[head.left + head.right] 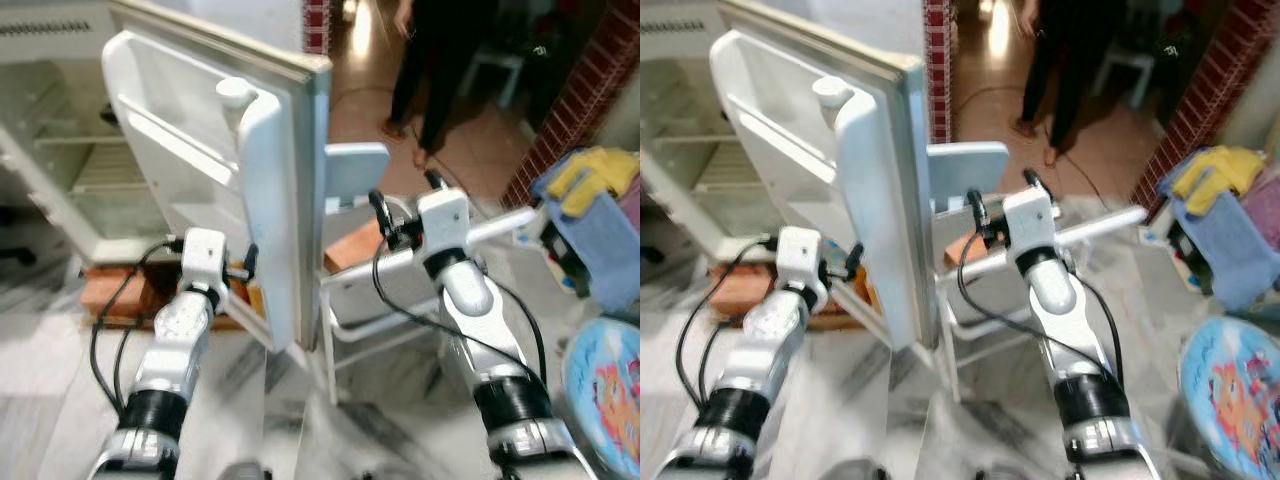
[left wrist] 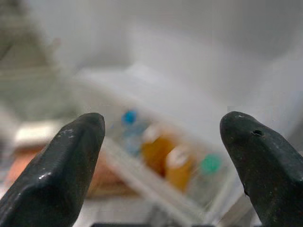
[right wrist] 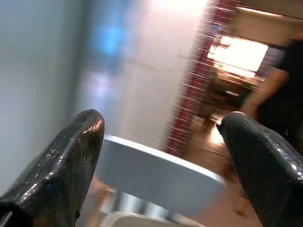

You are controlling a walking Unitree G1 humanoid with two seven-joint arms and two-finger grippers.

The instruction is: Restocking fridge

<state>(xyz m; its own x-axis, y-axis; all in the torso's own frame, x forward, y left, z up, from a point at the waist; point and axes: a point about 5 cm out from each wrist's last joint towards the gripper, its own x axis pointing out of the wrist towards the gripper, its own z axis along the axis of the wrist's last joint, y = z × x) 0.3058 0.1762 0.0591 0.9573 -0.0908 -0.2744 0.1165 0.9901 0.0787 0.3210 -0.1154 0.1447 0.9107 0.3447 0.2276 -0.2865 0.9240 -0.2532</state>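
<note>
The white fridge (image 1: 60, 170) stands open at the left, its door (image 1: 285, 180) swung out towards me. My left gripper (image 1: 250, 265) is open at the inner side of the door, low down. Along its fingers (image 2: 71, 161) I see the door's bottom shelf with orange bottles (image 2: 154, 149), a blue-capped bottle (image 2: 129, 117) and a green cap (image 2: 209, 163), all blurred. My right gripper (image 1: 405, 195) is open and empty, raised on the outer side of the door, above a white chair (image 1: 355, 165). A white cap (image 1: 235, 92) sticks up from the door's upper shelf.
A person in dark clothes (image 1: 440, 60) stands on the brown floor behind the chair. At the right are a brick wall (image 1: 590, 90), a pile of yellow and blue cloths (image 1: 590, 200) and a round blue cartoon-printed stool (image 1: 605, 390). Bricks (image 1: 120, 290) lie under the fridge.
</note>
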